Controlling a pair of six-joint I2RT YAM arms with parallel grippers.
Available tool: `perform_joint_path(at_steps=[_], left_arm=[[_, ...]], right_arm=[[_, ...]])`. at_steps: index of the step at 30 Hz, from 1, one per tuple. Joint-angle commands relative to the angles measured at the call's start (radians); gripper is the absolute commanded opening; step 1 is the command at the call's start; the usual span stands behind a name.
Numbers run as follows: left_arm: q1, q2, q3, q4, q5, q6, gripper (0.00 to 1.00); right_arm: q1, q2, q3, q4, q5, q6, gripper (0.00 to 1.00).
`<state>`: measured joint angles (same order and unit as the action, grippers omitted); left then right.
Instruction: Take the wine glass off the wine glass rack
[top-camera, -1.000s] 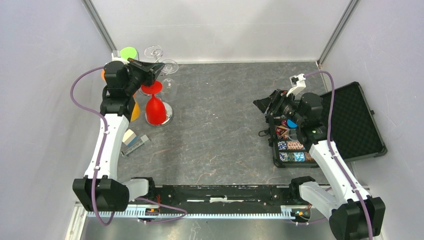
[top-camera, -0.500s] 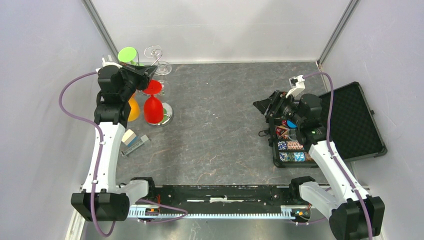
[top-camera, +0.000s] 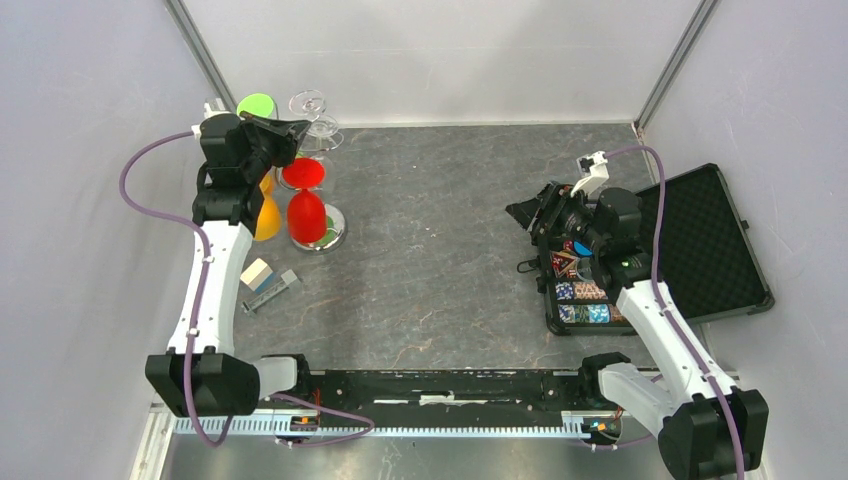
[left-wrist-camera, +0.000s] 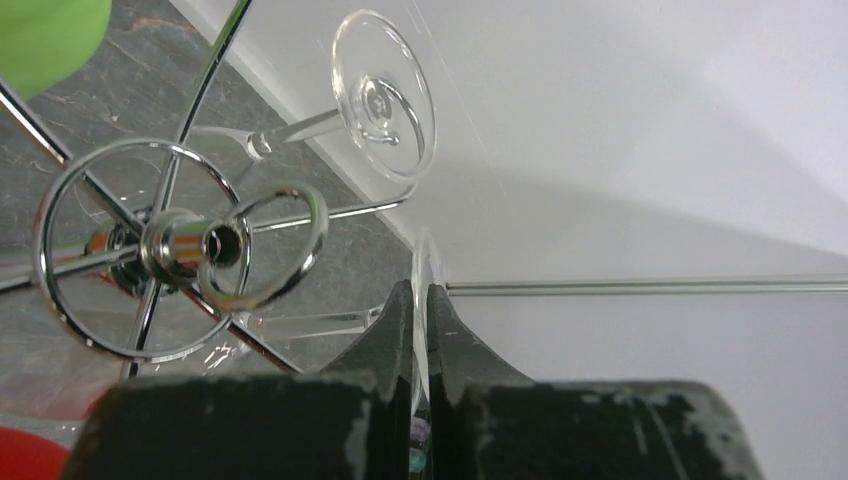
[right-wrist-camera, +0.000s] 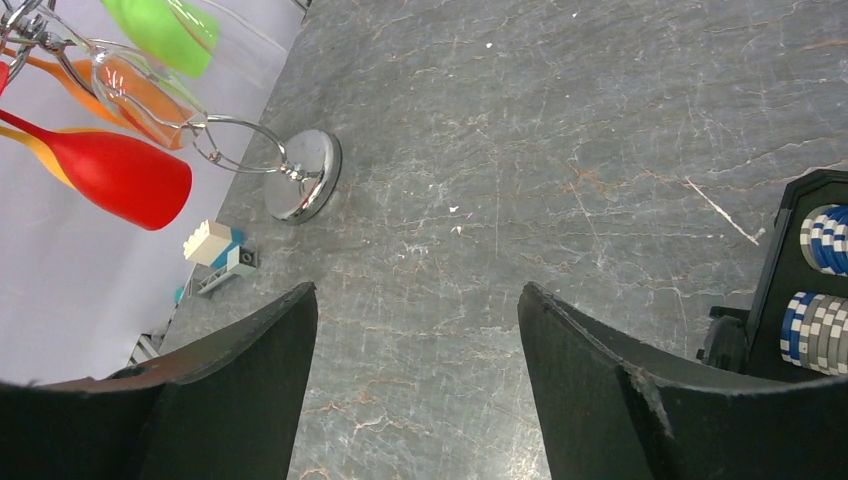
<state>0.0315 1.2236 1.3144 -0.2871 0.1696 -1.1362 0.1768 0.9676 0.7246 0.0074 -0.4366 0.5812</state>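
Clear glass first: the wine glass (left-wrist-camera: 421, 265) has its foot nipped edge-on between the fully closed fingers of the left gripper (left-wrist-camera: 421, 295). Its stem runs back toward the wine glass rack (left-wrist-camera: 190, 240) at the far left corner. Over the last second that arm has drawn up and leftward, away from the red glass (top-camera: 305, 215), and the foot came along, so we reckon it's sliding out along its hook. The right gripper (right-wrist-camera: 415, 330) hangs wide open and empty.

Silver wire wine glass rack (left-wrist-camera: 180, 243) stands upright; clear wine glass (left-wrist-camera: 425, 265), foot edge-on, beside its top hooks
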Motion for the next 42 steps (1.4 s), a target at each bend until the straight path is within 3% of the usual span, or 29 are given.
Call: perform_joint_path(at_steps=[1, 20, 33, 42], left_arm=[[0.005, 0.042, 0.097, 0.102, 0.023, 0.036, 0.02], [-0.019, 0.111, 0.152, 0.140, 0.181, 0.073, 0.02], [-0.133, 0.141, 0.146, 0.163, 0.194, 0.070, 0.02], [-0.250, 0.098, 0.088, 0.194, 0.200, 0.018, 0.02]], right_arm=[[0.003, 0.006, 0.009, 0.036, 0.009, -0.017, 0.80], [0.005, 0.043, -0.011, 0.132, -0.147, 0.006, 0.85], [0.015, -0.002, -0.074, 0.282, -0.222, 0.016, 0.90], [0.102, -0.045, -0.170, 0.570, -0.191, 0.074, 0.90]])
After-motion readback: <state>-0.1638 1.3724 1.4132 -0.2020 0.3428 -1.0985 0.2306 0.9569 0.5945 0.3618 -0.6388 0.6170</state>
